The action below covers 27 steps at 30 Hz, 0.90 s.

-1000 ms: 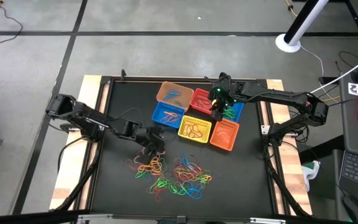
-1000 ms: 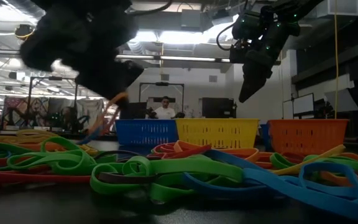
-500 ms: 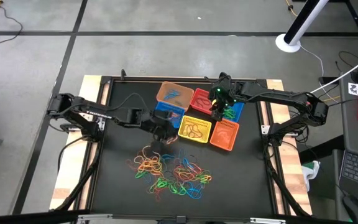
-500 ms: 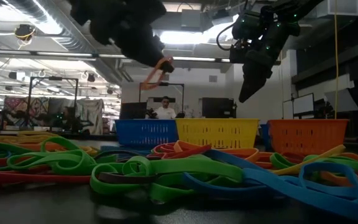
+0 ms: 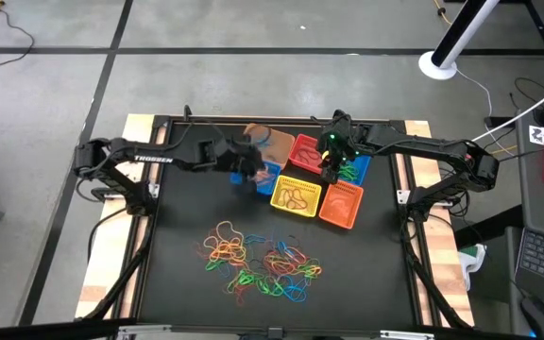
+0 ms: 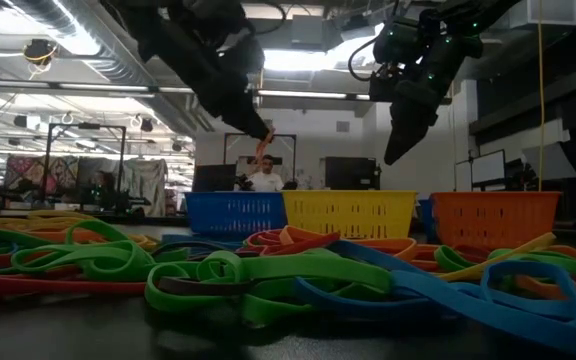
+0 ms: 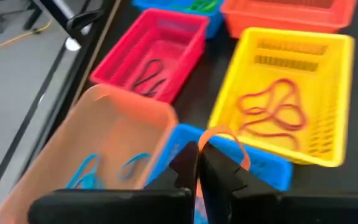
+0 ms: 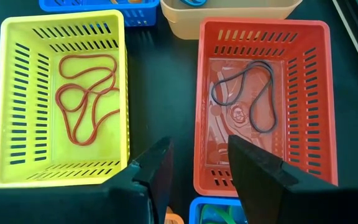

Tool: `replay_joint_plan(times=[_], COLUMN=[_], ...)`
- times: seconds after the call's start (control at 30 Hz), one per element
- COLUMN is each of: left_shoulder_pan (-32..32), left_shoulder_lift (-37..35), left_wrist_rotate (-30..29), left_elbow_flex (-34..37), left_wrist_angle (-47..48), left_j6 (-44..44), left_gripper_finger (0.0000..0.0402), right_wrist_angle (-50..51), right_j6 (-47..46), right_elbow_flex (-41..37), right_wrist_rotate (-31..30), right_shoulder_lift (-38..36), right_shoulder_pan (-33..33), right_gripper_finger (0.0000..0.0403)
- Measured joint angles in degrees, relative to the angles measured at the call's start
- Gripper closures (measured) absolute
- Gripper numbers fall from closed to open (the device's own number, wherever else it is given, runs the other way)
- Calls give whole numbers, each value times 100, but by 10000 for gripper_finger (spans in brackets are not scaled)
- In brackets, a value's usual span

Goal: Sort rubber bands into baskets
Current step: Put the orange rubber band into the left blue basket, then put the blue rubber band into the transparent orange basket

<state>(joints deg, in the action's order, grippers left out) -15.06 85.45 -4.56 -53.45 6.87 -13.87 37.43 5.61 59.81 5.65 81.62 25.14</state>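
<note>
My left gripper (image 5: 250, 172) hangs above the blue basket (image 5: 270, 178) and the tan-orange basket (image 5: 264, 140), shut on an orange rubber band (image 7: 227, 138). My right gripper (image 8: 197, 177) stands open in the air over the gap between the yellow basket (image 8: 61, 93) and the red basket (image 8: 263, 99), touching nothing. Thin bands lie in the yellow basket, and a dark one lies in the red basket. A loose heap of rubber bands (image 5: 258, 260) in several colours lies on the black mat nearer the front edge. My left gripper pinches the orange band between its two fingertips (image 7: 188, 163). A small loop of the band (image 7: 232, 140) curls out past the tips. The fingers slant down toward the table's far right. The band hangs clear of the baskets and the mat (image 6: 263, 150).
An orange basket (image 5: 341, 203) and a second blue basket (image 5: 355, 168) holding green bands stand right of the others. Wooden strips (image 5: 111, 255) edge the mat on both sides. A person (image 6: 264, 176) sits in the room beyond the table.
My left gripper has risen from the heap of bands and swung toward the table's far edge and a little right, arriving over the blue and tan-orange baskets. It has stayed shut and carried the orange band clear of the mat.
</note>
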Motion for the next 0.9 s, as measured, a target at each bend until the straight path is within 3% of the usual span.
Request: replay_joint_plan(times=[0.3, 0.63, 0.9], left_shoulder_pan=[-423, -425, 99], left_shoulder_lift=[0, 0, 0], left_wrist_rotate=[-18, 9, 1135], left_elbow_flex=[0, 0, 26], left_wrist_angle=[12, 19, 708], left_j6=[87, 592, 1665], left_gripper_finger=[337, 280, 279], right_wrist_angle=[-2, 0, 0], right_j6=[0, 0, 0], right_elbow_flex=[2, 0, 0], right_wrist_rotate=[0, 0, 0], right_shoulder_lift=[0, 0, 0], right_shoulder_pan=[-1, 1, 1], right_gripper_finger=[246, 246, 246])
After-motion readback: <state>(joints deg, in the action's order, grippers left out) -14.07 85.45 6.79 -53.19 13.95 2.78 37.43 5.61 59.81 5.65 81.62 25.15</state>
